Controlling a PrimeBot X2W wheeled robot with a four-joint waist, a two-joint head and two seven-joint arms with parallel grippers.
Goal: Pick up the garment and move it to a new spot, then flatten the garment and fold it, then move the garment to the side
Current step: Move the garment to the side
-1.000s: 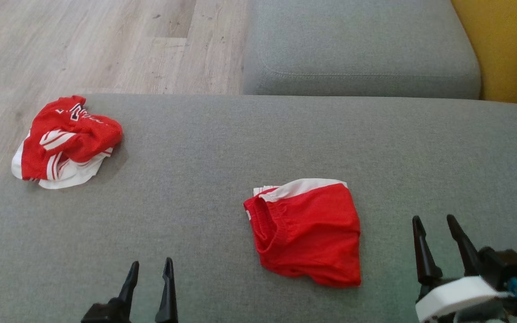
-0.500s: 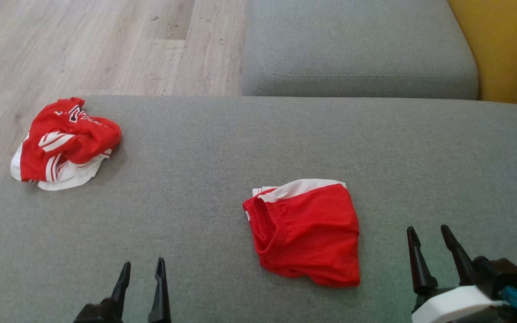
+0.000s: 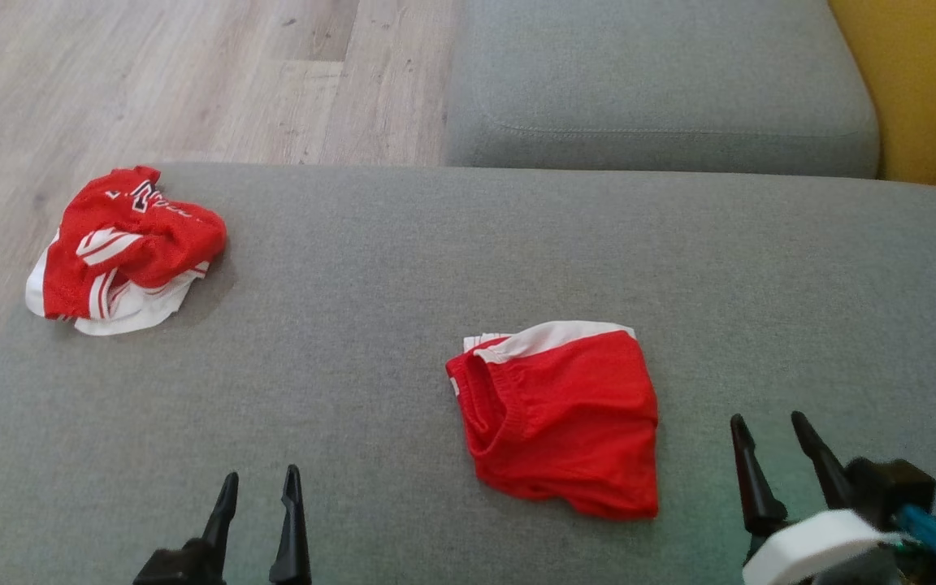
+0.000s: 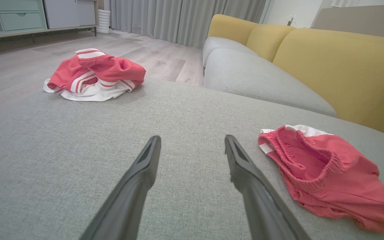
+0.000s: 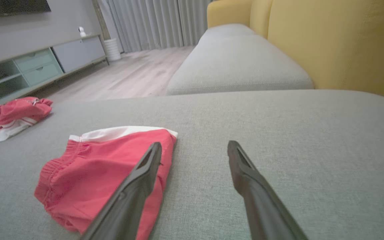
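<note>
Surface: grey sofa cushion (image 3: 403, 268), wide and flat. A second grey cushion (image 3: 655, 89) sits beyond it, with a yellow backrest (image 3: 923, 81) at the far right. Pale wood floor (image 3: 151, 73) at the far left.

Shorts (image 3: 561, 418): red with a white band along the far edge. They lie flat on the cushion, near its front and a little right of centre. The elastic waistband faces the robot's left. They look folded over once, though the layers are hard to make out. Left wrist view has them (image 4: 325, 173) to the right of that arm's fingers, waistband gaping slightly. Right wrist view has them (image 5: 88, 166) to the left.

Crumpled garment (image 3: 123, 252): red with white stripes, bunched in a heap at the cushion's far left corner, well apart from the shorts. Some lettering on it is too small to read. Also seen at (image 4: 95, 73) and (image 5: 12, 115).

Left gripper (image 3: 262, 476): low at the front edge, left of the shorts and apart from them. Jaws wide, nothing between them (image 4: 192, 138).

Right gripper (image 3: 766, 420): right of the shorts, near but clear of the cloth in the head view. Jaws wide and empty (image 5: 194, 144). One finger overlaps the shorts in its wrist view.

Background: curtains (image 4: 185, 16), low cabinet (image 5: 28, 63).
</note>
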